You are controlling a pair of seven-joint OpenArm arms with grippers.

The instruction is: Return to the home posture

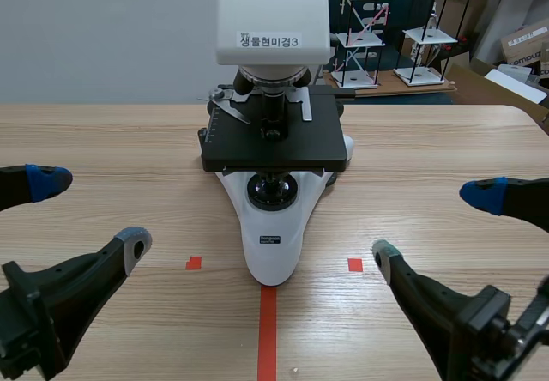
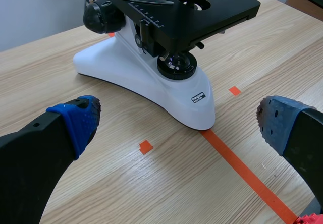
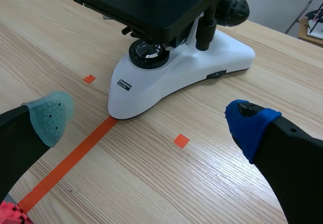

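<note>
Scene view: left claw (image 1: 90, 214) and right claw (image 1: 432, 224) both spread wide, flanking the microscope (image 1: 273, 226).

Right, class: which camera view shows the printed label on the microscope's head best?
The scene view: the label faces that camera on the front of the white head. Both wrist views cut off just above the black stage, so they show none of the label.
</note>
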